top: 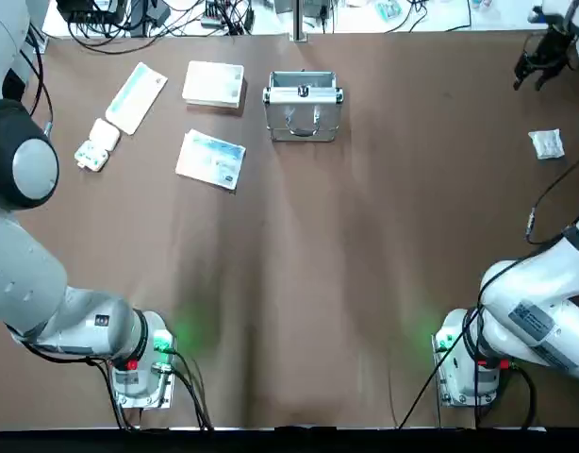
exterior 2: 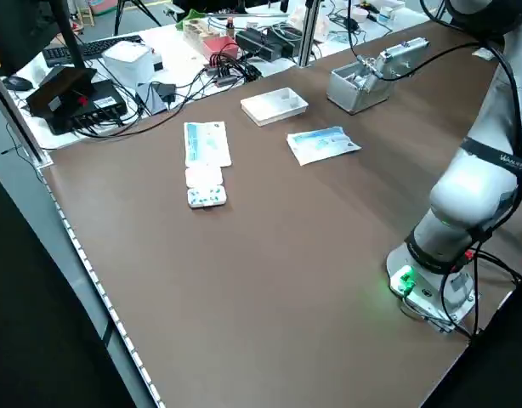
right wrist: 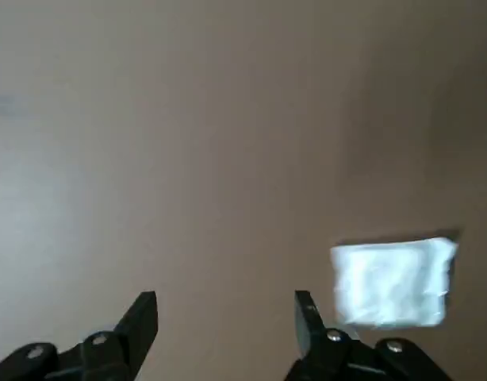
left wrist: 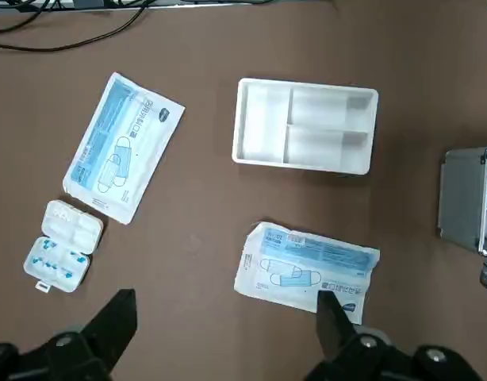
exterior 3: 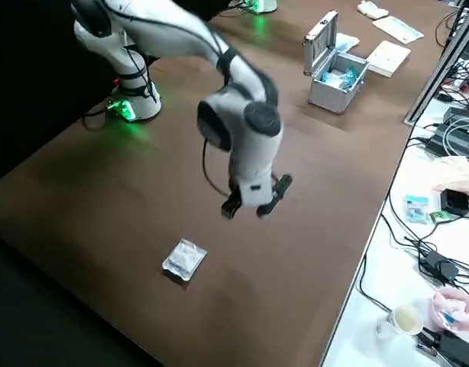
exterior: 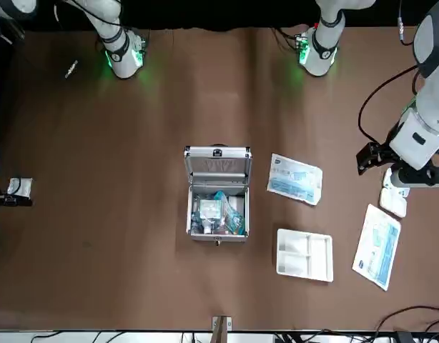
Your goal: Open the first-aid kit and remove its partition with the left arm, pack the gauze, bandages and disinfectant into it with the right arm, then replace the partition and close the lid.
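Silver ribbed-metal case [exterior: 218,221]: lid up, on bench.
R hand [exterior 3: 257,202]: spread, empty, nr white packet [exterior 3: 184,259].
L hand [left wrist: 228,333]: spread, empty.

From where I stand, long blue-white packet [left wrist: 123,148] beside pill box [left wrist: 63,246] carries line of Chinese characters; last two look like 口罩, rest too small to make out. Similar packet [left wrist: 307,270], nearer robot, bears Chinese print too, none sure. Grey label [top: 532,321] on right arm [top: 544,307]: rows of print, too fine for me.
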You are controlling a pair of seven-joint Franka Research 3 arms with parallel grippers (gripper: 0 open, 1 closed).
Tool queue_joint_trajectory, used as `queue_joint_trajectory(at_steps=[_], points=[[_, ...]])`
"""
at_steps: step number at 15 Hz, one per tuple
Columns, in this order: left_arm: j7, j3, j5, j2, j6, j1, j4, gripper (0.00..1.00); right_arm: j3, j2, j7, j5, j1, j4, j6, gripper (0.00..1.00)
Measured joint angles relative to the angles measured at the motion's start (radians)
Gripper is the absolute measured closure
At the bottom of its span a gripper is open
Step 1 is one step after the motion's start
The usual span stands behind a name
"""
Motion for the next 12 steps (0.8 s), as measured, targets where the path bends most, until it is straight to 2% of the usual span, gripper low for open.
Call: queue_joint_trajectory(at_steps=[4,9,12], points=[[0.000,0.000,0.000,0.000,0.000,-0.001,0.000,0.00,-0.006,0.064,-0.109,-0.080,-0.098,-0.039,0.150,0.22],[0.000,-0.001,0.000,-0.002,0.000,-0.004,0.002,0.00,-0.025,0.142,-0.251,-0.095,-0.200,-0.041,0.276,0.22],[0.000,-0.002,0.000,-0.003,0.000,-0.004,0.002,0.00,-0.029,0.156,-0.264,-0.096,-0.212,-0.043,0.278,0.23]])
